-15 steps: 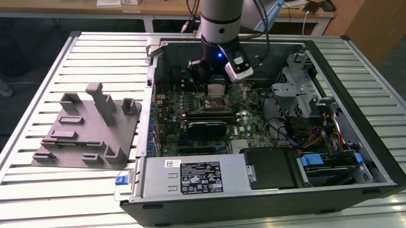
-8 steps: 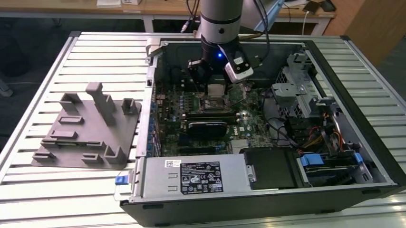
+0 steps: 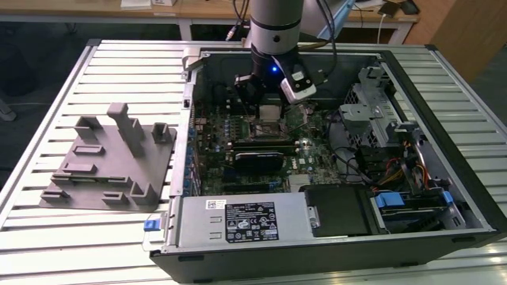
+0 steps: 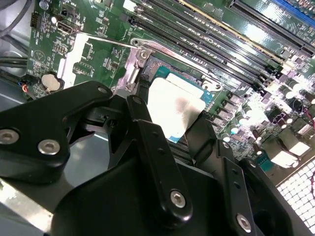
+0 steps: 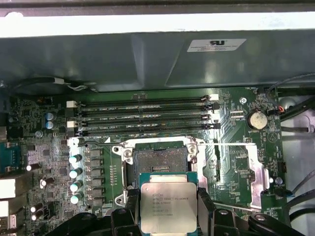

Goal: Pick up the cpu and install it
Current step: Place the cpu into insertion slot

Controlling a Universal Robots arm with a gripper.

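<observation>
The cpu (image 5: 169, 201), a flat square chip with a shiny silver top, is held by its two opposite edges between the black fingers (image 5: 129, 209) of my gripper (image 5: 169, 209), which is shut on it. It hangs just above the motherboard, close beside the open socket (image 5: 160, 158), whose metal frame is swung back. In the second wrist view the cpu (image 4: 172, 105) shines between the fingers (image 4: 147, 135) over the socket area. In the exterior view the gripper (image 3: 269, 111) reaches down into the open computer case above the socket (image 3: 266, 127).
Memory slots (image 5: 142, 115) run beside the socket, with the case wall (image 5: 147, 59) behind. A coin battery (image 5: 256, 119) sits nearby. A silver power supply box (image 3: 237, 221), drive cages (image 3: 380, 119) with cables, and a grey fixture (image 3: 111, 160) on the slatted table surround the work.
</observation>
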